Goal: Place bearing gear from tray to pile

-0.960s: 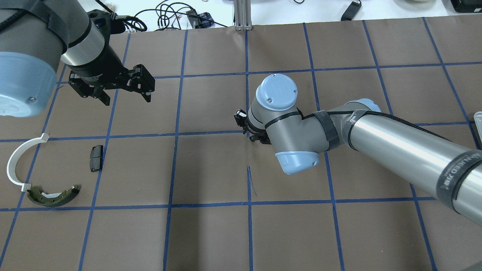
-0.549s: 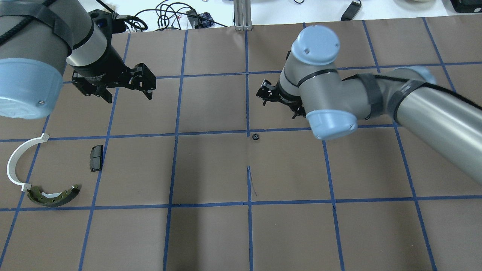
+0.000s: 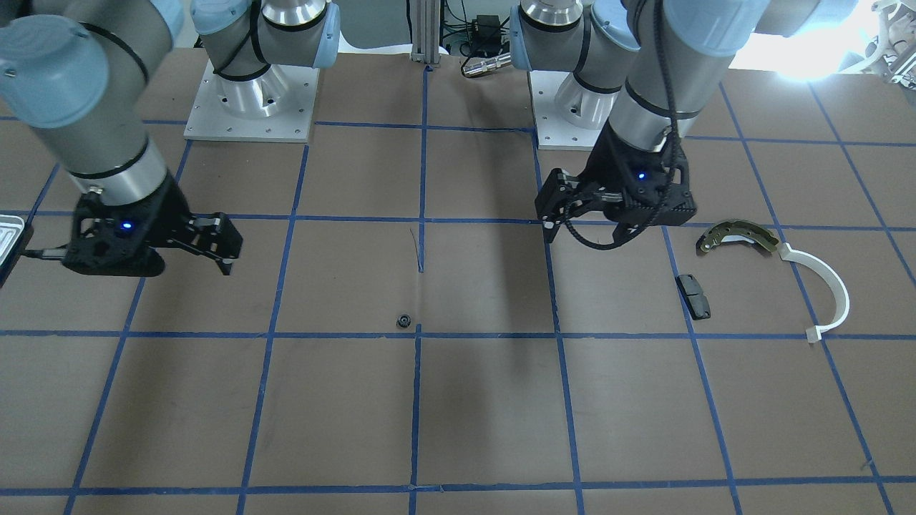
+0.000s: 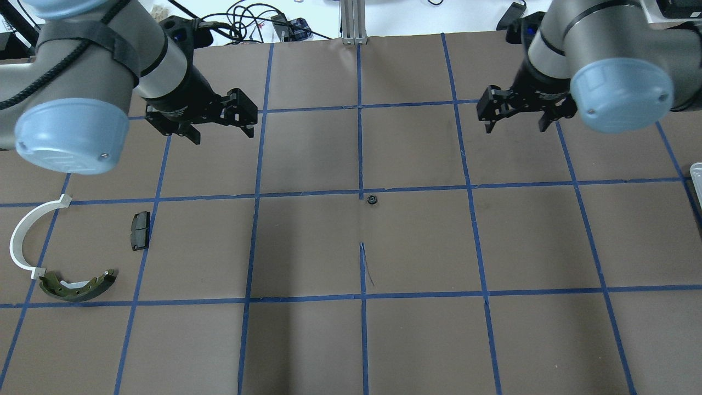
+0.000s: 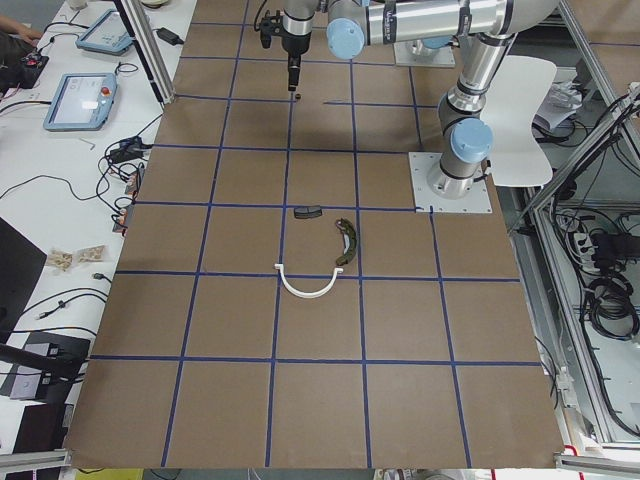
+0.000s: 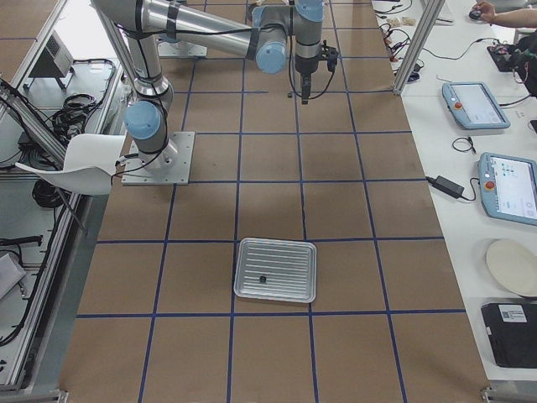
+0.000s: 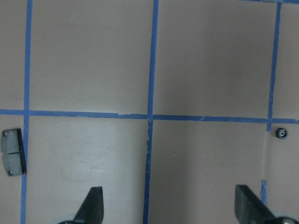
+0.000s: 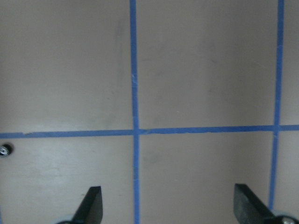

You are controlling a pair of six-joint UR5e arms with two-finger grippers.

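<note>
The bearing gear (image 4: pixel 372 198), small and black, lies alone on the brown table at a tape crossing near the middle; it also shows in the front view (image 3: pixel 404 320), the left wrist view (image 7: pixel 281 133) and the right wrist view (image 8: pixel 3 150). My left gripper (image 4: pixel 222 134) is open and empty, above the table to the gear's far left. My right gripper (image 4: pixel 515 129) is open and empty, to the gear's far right. The pile lies at the left: white half-ring (image 4: pixel 22 236), olive brake shoe (image 4: pixel 77 285), black pad (image 4: pixel 140 230). The tray (image 6: pixel 275 252) stands on the robot's right.
A small dark part (image 6: pixel 263 279) lies in the tray, whose rim just shows at the overhead view's right edge (image 4: pixel 696 175). Cables and a metal post (image 4: pixel 354 22) are beyond the table's far edge. Blue tape lines grid the table.
The right gripper, earlier low over the table's middle, has risen and swung away to the far right, leaving the gear on the table. The left gripper has shifted a little to the right.
</note>
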